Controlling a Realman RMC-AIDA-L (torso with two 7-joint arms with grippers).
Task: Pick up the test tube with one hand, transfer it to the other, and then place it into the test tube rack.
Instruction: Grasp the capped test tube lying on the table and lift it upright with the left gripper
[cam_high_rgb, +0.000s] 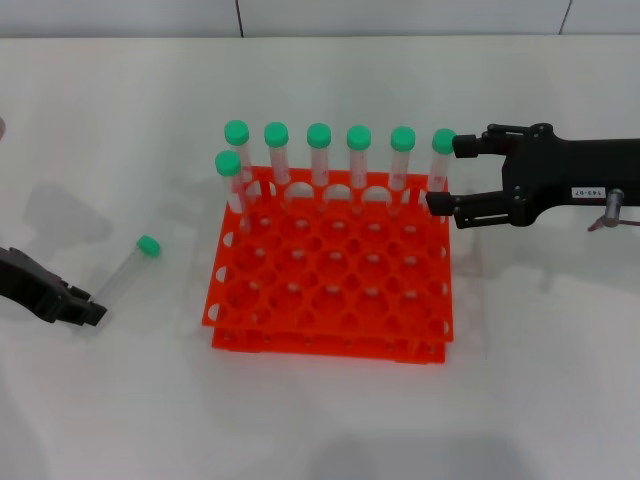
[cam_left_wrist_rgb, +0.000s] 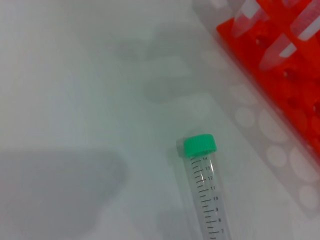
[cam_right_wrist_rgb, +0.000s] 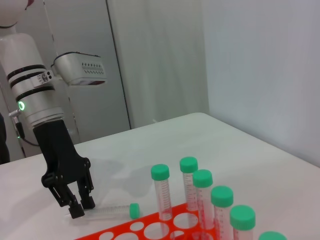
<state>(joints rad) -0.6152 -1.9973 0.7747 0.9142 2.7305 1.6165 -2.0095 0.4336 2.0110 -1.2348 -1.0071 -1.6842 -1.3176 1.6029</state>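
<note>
**Loose tube on the table, both grippers near the rack**

Left of the test tube rack (cam_high_rgb: 330, 270), your loose test tube (cam_high_rgb: 128, 270) lies flat on the white table (cam_high_rgb: 330, 420), its green cap (cam_high_rgb: 149, 244) pointing toward the rack and away from you. The left wrist view shows that same tube (cam_left_wrist_rgb: 207, 195) with its graduation marks and the rack's orange corner (cam_left_wrist_rgb: 280, 70) beyond it.

Your left gripper (cam_high_rgb: 90, 308), the unlabelled black one, sits low at the tube's bottom end, farther from the rack than the tube. From the right wrist view that gripper (cam_right_wrist_rgb: 80, 207) has its fingertips down at the table, right at the tube's clear end (cam_right_wrist_rgb: 107, 212); you can see a narrow gap between the fingers, and they are not closed on the tube.

On the rack's other side, your right gripper (cam_high_rgb: 447, 175), the one with the white label (cam_high_rgb: 588, 192), reaches in level with its fingers spread apart around the end tube (cam_high_rgb: 441, 165) of the back row. Whether either finger touches that tube cannot be told.

Seven green-capped tubes (cam_high_rgb: 318, 155) stand upright in the rack: six along the back row, one (cam_high_rgb: 230, 180) in the next row at the left end.
</note>
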